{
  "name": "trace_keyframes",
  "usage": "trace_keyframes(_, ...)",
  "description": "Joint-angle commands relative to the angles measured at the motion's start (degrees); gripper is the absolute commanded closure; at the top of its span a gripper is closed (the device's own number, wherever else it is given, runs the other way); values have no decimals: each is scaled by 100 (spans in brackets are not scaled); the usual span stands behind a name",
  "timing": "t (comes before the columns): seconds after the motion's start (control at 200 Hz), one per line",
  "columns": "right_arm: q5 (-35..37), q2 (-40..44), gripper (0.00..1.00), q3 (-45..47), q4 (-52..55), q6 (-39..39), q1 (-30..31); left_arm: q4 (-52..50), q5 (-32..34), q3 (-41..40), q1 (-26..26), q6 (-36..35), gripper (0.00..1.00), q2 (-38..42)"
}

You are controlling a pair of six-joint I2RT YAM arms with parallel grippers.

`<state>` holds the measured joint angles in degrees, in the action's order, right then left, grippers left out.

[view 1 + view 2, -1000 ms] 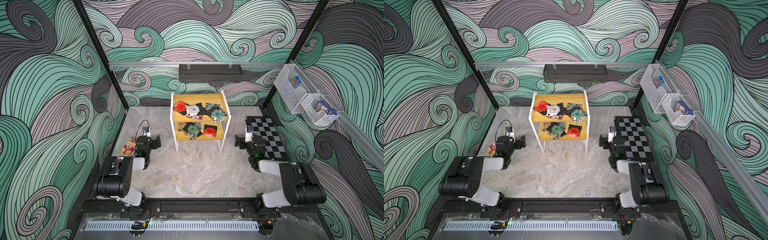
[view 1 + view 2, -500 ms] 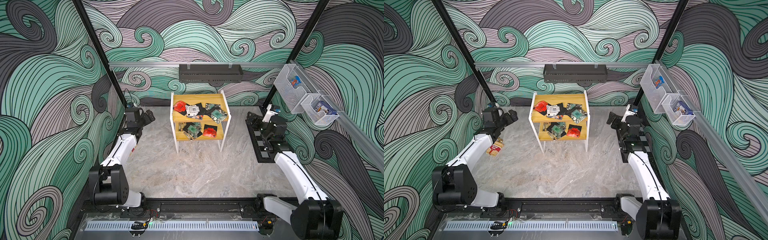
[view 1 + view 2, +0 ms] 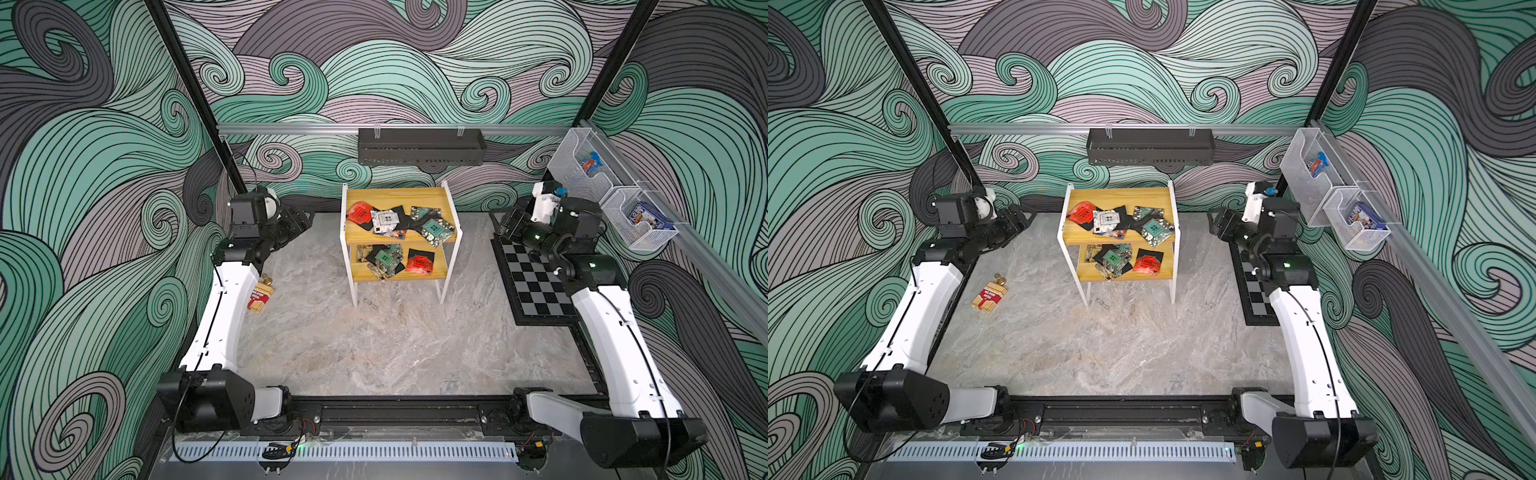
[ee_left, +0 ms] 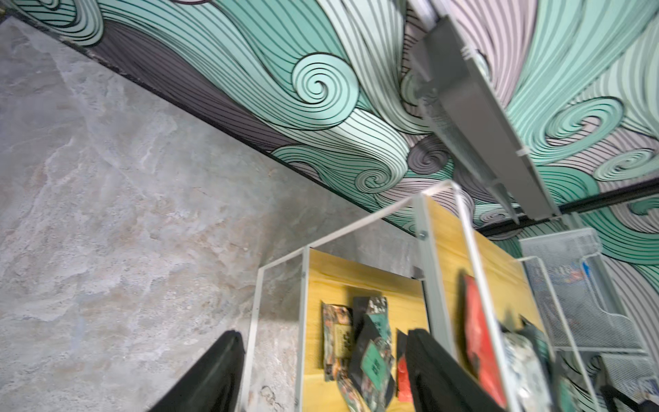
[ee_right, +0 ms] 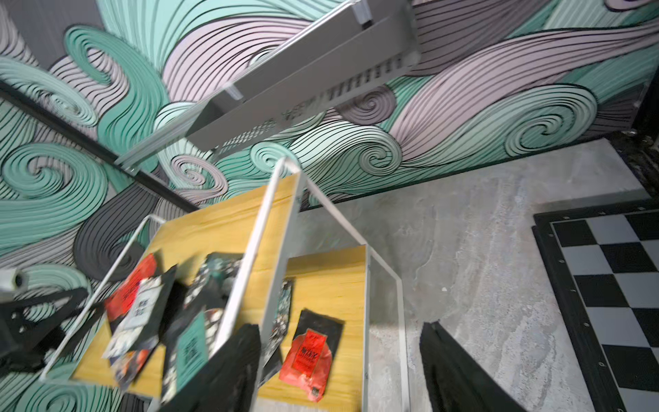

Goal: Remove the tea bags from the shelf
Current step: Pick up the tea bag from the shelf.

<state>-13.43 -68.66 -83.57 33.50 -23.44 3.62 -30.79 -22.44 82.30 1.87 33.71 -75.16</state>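
Yellow-boarded shelf (image 3: 395, 197) is carrying tea bags (image 3: 434, 227) on both tiers. I am hovering my left pincer (image 3: 304, 219) and right pincer (image 3: 501, 221) either side, both spread.

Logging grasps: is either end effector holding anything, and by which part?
Nothing is held. The left end effector and right end effector are both open and empty; the tea bags lie on the shelf.
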Motion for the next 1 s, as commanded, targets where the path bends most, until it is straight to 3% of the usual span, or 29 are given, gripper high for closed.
trace_keyframes(0.0, -171, -204, 28, -598, 1101, 610, 360, -673, -392, 420, -152, -5, 28, 116)
trace_keyframes(0.305, 362, -784, 29, -2052, 2352, 1946, 1748, -896, -834, 1059, -648, -5, 34, 87)
trace_keyframes(0.635, 1864, -1264, 27, -2363, 2671, 3023, 3248, -893, -919, 972, -1091, 92, 40, 144)
trace_keyframes(0.996, 3220, -1958, 36, -2565, 2612, 3509, 3770, -846, -940, 929, -1206, 40, 56, 98)
